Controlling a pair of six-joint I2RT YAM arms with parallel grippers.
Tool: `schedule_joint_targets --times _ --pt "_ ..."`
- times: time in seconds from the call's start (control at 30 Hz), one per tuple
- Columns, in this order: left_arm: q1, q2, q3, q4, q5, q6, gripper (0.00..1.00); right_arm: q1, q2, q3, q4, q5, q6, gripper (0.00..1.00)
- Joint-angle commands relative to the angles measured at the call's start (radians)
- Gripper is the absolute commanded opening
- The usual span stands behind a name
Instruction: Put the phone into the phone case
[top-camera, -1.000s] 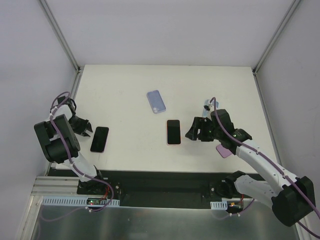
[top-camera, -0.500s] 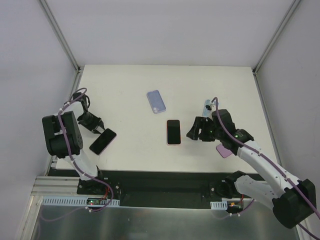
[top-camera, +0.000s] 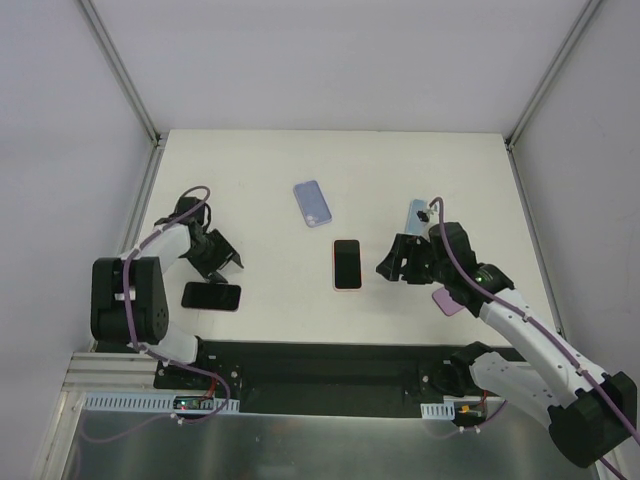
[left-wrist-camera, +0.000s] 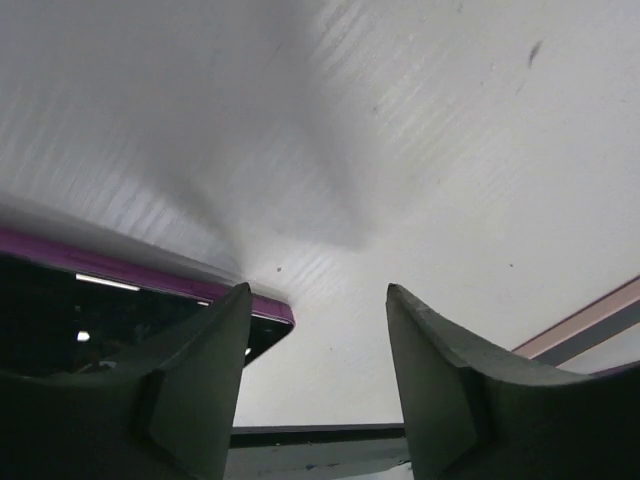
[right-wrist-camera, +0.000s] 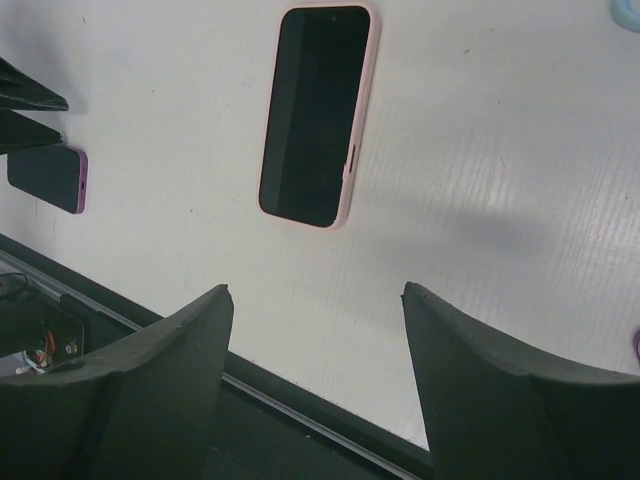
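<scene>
At near-left of table, purple-edged phone lies flat, just beside L gripper, jaws apart, empty. R gripper wide, empty, right of pink-rimmed phone. Blue case far-centre.

Left pincer parted and empty, tilted downward, right pincer spread wide, empty, facing downward

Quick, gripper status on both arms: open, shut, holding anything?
Left gripper: open, holding nothing.
Right gripper: open, holding nothing.
</scene>
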Motion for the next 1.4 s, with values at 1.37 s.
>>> schedule_joint_targets --times 1.37 --pt "0.255 -0.201 -0.126 -0.176 -0.344 -0.341 0.99 0.015 -0.053 -0.118 0.076 -0.02 0.042 0.71"
